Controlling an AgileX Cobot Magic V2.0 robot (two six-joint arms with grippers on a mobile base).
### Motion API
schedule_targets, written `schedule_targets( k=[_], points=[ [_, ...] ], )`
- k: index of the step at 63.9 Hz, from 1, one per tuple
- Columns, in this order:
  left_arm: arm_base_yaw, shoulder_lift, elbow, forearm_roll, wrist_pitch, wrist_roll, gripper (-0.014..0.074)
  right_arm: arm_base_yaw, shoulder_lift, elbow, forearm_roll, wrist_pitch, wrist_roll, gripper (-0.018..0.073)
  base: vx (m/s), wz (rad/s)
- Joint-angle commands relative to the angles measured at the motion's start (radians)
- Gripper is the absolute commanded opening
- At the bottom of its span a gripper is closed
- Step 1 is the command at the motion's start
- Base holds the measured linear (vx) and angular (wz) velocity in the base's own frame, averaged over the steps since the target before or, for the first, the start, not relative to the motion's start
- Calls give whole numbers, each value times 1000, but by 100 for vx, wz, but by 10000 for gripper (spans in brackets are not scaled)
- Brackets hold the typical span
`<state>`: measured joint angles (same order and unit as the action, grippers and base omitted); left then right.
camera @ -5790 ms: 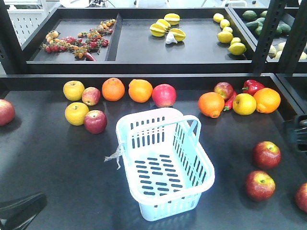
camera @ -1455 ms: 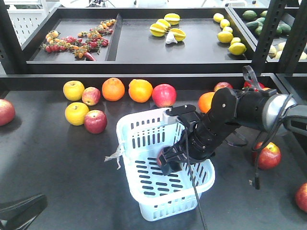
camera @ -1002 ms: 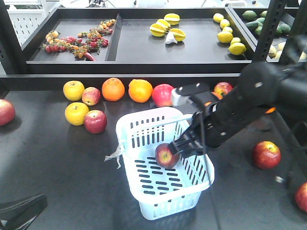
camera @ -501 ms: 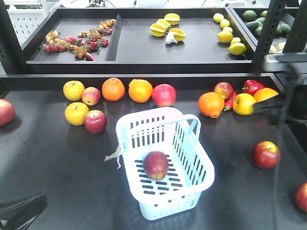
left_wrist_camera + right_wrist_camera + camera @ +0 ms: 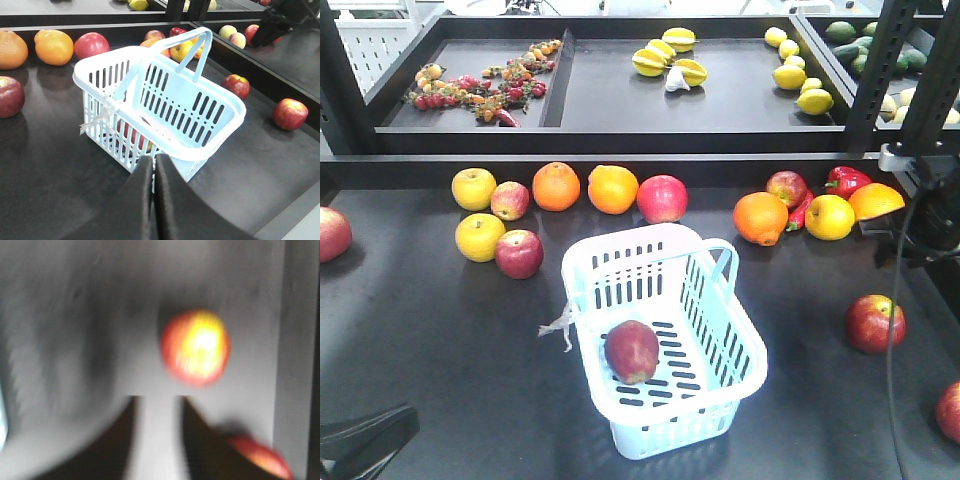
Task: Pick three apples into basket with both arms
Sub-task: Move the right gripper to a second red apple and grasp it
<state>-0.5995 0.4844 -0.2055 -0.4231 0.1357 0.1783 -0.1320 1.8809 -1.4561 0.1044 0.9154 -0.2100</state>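
Left gripper (image 5: 153,165): pressed together, empty, just short of the basket (image 5: 220,117). Inside, one apple (image 5: 632,351) on the slotted floor. Right gripper (image 5: 156,402): blurred, spread apart, empty; loose apple (image 5: 196,347) just ahead, second loose apple (image 5: 260,455) alongside. Behind the basket: oranges (image 5: 556,186), yellow apples (image 5: 473,188).

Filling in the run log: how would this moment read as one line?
basket: one apple inside | left arm: jaws shut, empty | right arm: jaws open, empty, facing table apple
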Motion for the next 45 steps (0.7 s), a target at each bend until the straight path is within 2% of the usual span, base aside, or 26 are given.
schedule_targets(
  k=[1, 7, 17, 45],
  points=[
    [1, 2, -25, -13, -58, -6, -8, -8, 23, -92, -29, 40, 35, 619, 0, 0],
    [1, 2, -25, -13, -56, -6, -8, -8, 90, -136, -66, 74, 71, 730, 0, 0],
    [1, 2, -25, -13, -54, -6, -8, -8, 183, -180, -127, 83, 125, 720, 0, 0],
    [1, 2, -25, -12, -34, -6, -8, -8, 357, -297, -131, 107, 152, 687, 0, 0]
  ],
)
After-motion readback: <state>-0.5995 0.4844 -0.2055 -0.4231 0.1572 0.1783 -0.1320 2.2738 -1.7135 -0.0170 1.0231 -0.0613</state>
